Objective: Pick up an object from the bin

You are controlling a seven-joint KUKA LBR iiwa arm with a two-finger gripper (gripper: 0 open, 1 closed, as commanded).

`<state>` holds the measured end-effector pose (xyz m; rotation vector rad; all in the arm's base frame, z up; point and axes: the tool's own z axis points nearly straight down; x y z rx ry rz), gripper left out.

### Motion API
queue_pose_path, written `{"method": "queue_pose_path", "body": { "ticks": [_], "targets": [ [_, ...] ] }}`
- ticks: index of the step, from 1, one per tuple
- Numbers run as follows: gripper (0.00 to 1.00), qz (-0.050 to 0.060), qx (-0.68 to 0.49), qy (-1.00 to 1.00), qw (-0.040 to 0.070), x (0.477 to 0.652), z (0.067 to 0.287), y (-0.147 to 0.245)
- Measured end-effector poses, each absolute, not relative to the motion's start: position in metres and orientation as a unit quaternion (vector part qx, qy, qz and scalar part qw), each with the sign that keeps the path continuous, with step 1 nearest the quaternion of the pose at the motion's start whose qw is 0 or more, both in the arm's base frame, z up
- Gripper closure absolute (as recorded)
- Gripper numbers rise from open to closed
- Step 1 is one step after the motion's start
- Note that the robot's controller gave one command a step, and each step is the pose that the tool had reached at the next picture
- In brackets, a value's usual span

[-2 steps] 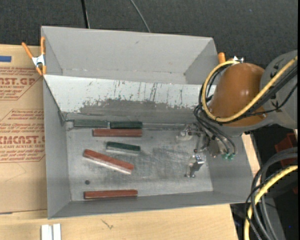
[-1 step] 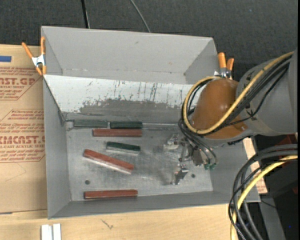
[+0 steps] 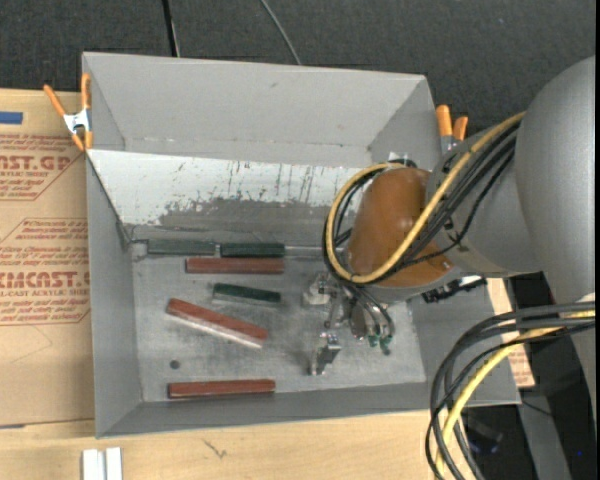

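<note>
- Camera view: the gripper (image 3: 325,353) hangs low over bare floor of the bin (image 3: 280,158), below the orange cover (image 3: 385,223) on the wrist.
- I cannot tell whether it is open or closed.
- Nearest to it, on the view's left and apart from it, lie the green bar (image 3: 247,293) and the tilted bar (image 3: 215,323), which is red with a pale edge.
- By the near wall lies the front bar (image 3: 222,389), also red.
- Past the gripper, along the far wall, the back red bar (image 3: 235,265) lies just beside the back green bar (image 3: 250,251) and the grey bar (image 3: 180,248).
</note>
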<state>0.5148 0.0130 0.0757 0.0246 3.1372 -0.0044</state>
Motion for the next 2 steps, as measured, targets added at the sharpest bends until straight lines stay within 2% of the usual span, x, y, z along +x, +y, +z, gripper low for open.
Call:
{"method": "queue_pose_path", "body": {
  "ticks": [1,2],
  "targets": [
    [0.00,0.001,0.078,0.997,0.000,0.522,0.086,0.030],
    [0.00,0.000,0.097,0.995,0.000,0.515,0.082,0.051]
  ]
}}
